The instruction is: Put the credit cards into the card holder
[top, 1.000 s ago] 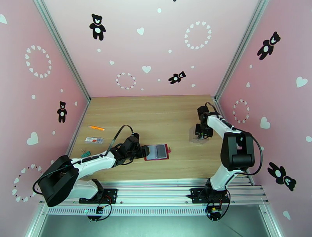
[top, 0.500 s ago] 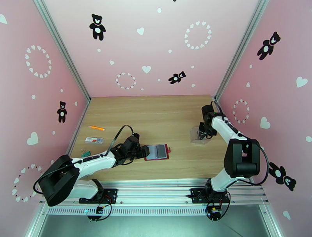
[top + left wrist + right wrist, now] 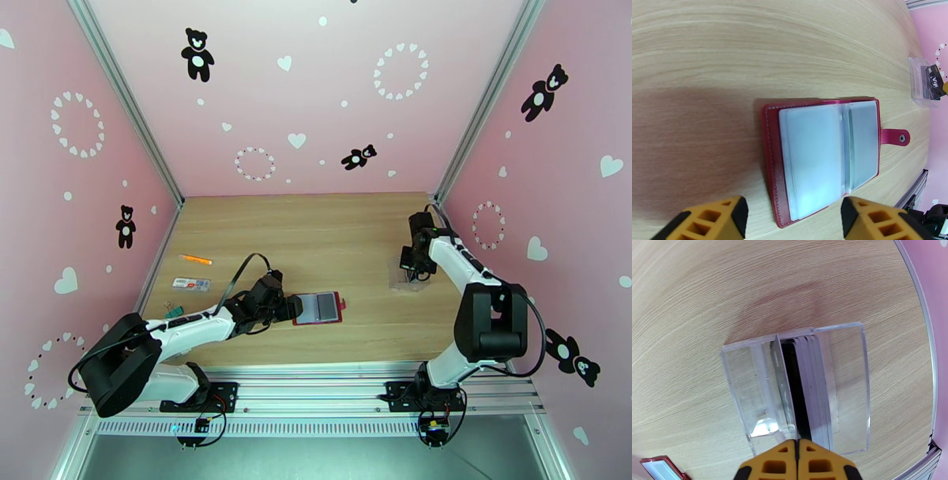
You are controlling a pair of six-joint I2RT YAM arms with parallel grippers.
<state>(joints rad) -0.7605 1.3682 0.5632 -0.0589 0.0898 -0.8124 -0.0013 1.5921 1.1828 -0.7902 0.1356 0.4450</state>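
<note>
The credit cards (image 3: pixel 809 390) stand on edge in a clear case (image 3: pixel 853 390) at the right of the tabletop (image 3: pixel 316 229). None is in the open card holder (image 3: pixel 817 158) yet. The right gripper (image 3: pixel 797 446) has its jaws pinched on a dark card (image 3: pixel 800 398), and the left gripper (image 3: pixel 794 215) has its jaws spread beside the holder.

Card holder (image 3: pixel 317 308) lies open on table (image 3: pixel 332 229), centre, toward near edge. L gripper (image 3: pixel 294 306) just left of it. Clear case (image 3: pixel 408 278) well apart to the rt, nr rt wall. Credit cards (image 3: pixel 805 390) stand on edge inside case, packed side by side. R gripper (image 3: pixel 796 449) directly above the cards. Along left edge, back to front: pen (image 3: pixel 194 259), flat strip (image 3: pixel 191 283), clip (image 3: pixel 172 312).
</note>
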